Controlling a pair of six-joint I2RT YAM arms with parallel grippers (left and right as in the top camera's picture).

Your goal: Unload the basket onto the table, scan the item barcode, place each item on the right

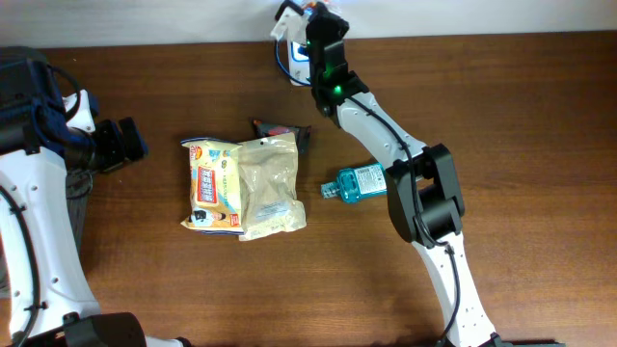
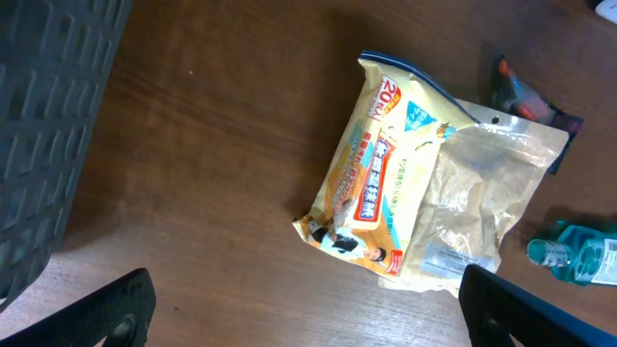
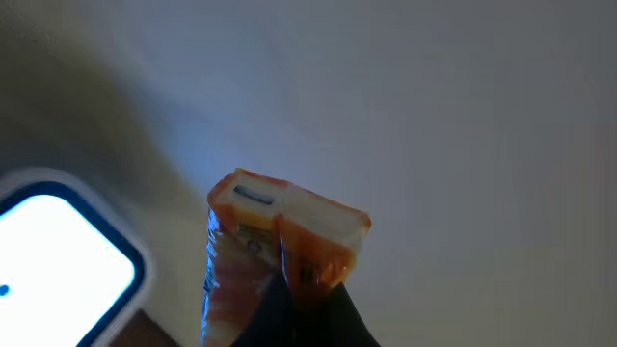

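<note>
Fingers (image 3: 318, 323) of the right gripper (image 3: 289, 294) are clamped tight on the lower end of a small orange-and-white pack (image 3: 289, 226). It is held at the far edge of the brown wooden table (image 1: 540, 145), just beside a rounded white scanner with a blue rim (image 3: 58, 260) whose face glows. Left gripper (image 2: 308, 313) hangs with its jaws spread wide, holding nothing, near a yellow printed snack bag (image 2: 371, 183). Assessment: pick-up and carry appear complete, and presentation to the scanner is in hand. No barcode is visible on the pack, so whether it faces the glowing window cannot be told; a read and the set-down are judged outstanding. Materials: the pack looks glossy, with a squared, folded top. The snack bag is crinkled film, lying against a translucent beige pouch (image 2: 482, 193) with a hang hole. A teal plastic bottle (image 1: 357, 181) lies on its side, apart from both.
</note>
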